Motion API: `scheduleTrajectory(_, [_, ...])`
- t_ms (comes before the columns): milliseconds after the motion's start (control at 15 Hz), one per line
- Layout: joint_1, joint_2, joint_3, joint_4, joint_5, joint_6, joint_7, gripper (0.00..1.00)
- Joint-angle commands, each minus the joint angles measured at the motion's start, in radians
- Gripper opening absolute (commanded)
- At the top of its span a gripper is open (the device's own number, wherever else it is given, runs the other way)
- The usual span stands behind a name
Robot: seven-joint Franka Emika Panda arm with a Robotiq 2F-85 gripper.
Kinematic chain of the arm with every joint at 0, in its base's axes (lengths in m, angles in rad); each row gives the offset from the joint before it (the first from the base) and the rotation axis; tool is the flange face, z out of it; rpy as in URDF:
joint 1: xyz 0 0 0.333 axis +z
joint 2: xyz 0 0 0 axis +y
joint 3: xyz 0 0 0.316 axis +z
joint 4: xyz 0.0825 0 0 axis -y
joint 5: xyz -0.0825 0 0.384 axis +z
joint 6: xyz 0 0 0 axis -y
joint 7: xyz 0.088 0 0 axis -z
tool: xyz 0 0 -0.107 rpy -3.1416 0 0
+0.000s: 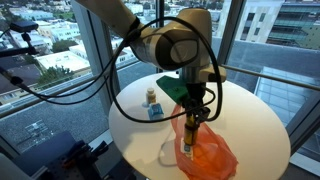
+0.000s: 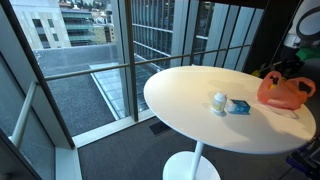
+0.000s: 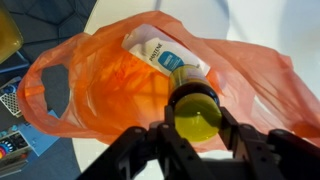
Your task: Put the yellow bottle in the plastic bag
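Gripper (image 3: 197, 138) clamped on the yellow bottle (image 3: 195, 108), a finger on either side, cap end facing the wrist camera. Bottle held upright directly over the open mouth of the orange plastic bag (image 3: 95, 85); this alignment lets a straight descent carry it in. From an exterior view its lower end may be between the bag's walls, but resolution is too poor to confirm. White-and-teal packet (image 3: 160, 52) lies inside the bag. Small white bottle (image 2: 219, 101) and blue box (image 2: 238, 107) stand apart on the table (image 2: 180, 90), away from the descent path
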Motion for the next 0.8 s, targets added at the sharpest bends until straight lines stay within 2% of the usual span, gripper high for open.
scheduleTrajectory(0, [0.002,-0.002,-0.003,-0.008,-0.010,0.029,0.008,0.20])
scheduleTrajectory(733, [-0.009,0.018,-0.004,-0.017,0.018,0.056,-0.019,0.20])
